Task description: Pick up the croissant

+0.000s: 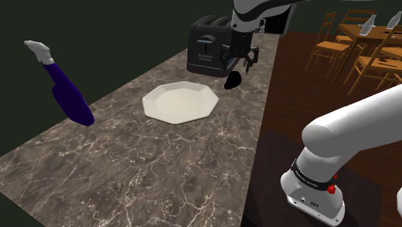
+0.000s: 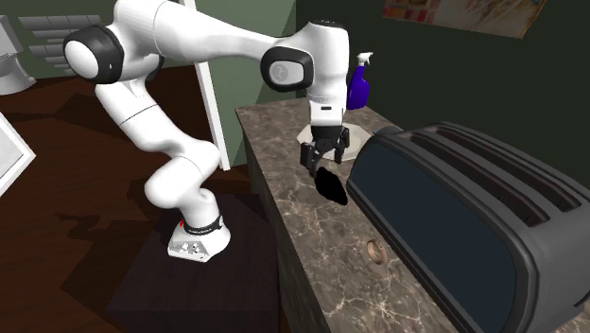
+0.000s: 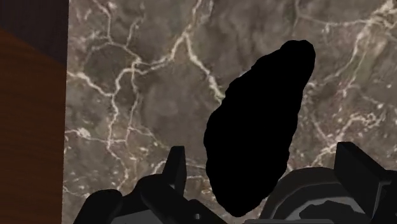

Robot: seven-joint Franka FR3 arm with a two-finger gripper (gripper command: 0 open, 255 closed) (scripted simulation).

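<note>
In the shoulder view the plate (image 1: 179, 102) sits on the counter (image 1: 129, 161) — spray bottle (image 1: 67, 90) well to its left, toaster (image 1: 209, 45) behind, croissant (image 1: 233, 80) near its right — under the tool (image 1: 238, 64).

Found nothing legible. Saw pale marks on the toaster (image 1: 205, 48) end face, tiny white lettering on the arm's black base band (image 1: 312, 180), and a wall poster (image 2: 473, 14), all too small to read.
</note>
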